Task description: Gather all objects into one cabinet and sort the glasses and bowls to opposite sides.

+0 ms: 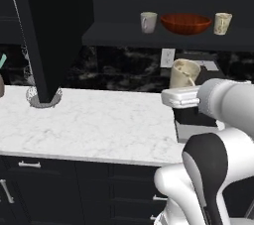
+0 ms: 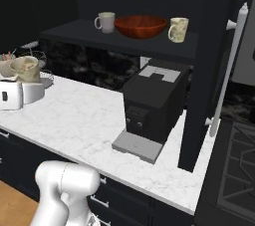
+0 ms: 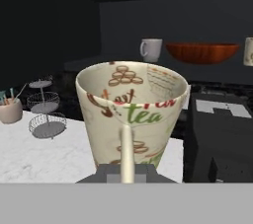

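My gripper (image 1: 182, 88) (image 2: 22, 83) (image 3: 127, 168) is shut on a cream mug (image 1: 184, 73) (image 2: 26, 67) (image 3: 132, 112) printed with tea markings, held upright above the counter's edge, its mouth facing up. Higher up, the black cabinet's dark shelf (image 1: 119, 34) (image 2: 74, 35) carries a greyish-white cup (image 1: 148, 22) (image 2: 105, 22) (image 3: 150, 49) on the left. A wide red-brown bowl (image 1: 185, 23) (image 2: 141, 26) (image 3: 201, 52) sits in the middle. Another cream mug (image 1: 222, 23) (image 2: 178, 29) (image 3: 248, 51) stands on the right.
A black coffee machine (image 2: 152, 103) (image 3: 222, 139) stands on the white marble counter (image 1: 89, 120) under the shelf. The cabinet's open door (image 1: 49, 30) (image 2: 206, 70) hangs down toward the counter. A wire tiered stand (image 3: 45, 114) and a utensil pot (image 3: 10, 110) sit at the far end.
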